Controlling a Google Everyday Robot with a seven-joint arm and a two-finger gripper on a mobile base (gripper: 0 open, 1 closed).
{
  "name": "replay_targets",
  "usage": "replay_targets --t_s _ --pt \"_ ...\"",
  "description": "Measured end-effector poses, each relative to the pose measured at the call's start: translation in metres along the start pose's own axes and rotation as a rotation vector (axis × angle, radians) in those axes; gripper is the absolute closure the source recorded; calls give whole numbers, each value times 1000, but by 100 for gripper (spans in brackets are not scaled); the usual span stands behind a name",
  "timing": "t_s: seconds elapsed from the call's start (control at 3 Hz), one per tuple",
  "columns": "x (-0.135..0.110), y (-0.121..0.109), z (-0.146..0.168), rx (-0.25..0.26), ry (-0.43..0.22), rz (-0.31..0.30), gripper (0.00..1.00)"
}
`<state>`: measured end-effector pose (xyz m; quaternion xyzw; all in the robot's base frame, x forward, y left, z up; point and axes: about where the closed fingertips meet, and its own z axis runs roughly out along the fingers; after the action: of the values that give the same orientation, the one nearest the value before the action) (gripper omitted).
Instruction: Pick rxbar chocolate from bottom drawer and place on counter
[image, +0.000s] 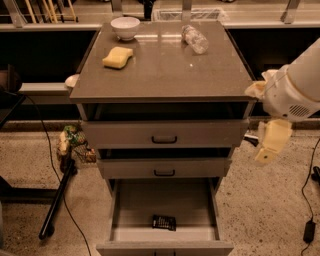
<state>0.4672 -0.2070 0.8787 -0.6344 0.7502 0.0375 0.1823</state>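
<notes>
The rxbar chocolate (164, 222) is a small black wrapper lying flat near the front of the open bottom drawer (125, 210). The counter (165, 67) is the glossy grey-brown top of the cabinet. My gripper (271, 144) hangs as a cream-coloured piece under the white arm at the right of the cabinet. It is level with the upper drawers, outside the cabinet, well above and to the right of the bar. It holds nothing that I can see.
On the counter lie a yellow sponge (118, 57), a white bowl (125, 26) and a clear plastic bottle (194, 38) on its side. The two upper drawers (164, 135) stand slightly open. Cables and a black pole (56, 201) lie on the floor at left.
</notes>
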Motion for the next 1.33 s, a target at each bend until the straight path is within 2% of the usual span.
replay_targets --t_s 0.33,0.67,1.0,1.33 --pt "15 2 51 -50 -65 -23 0" --pt "26 12 90 -72 -130 -35 0" --pt "29 26 129 -85 -193 -20 0" --pt "29 26 129 -85 -193 -20 0"
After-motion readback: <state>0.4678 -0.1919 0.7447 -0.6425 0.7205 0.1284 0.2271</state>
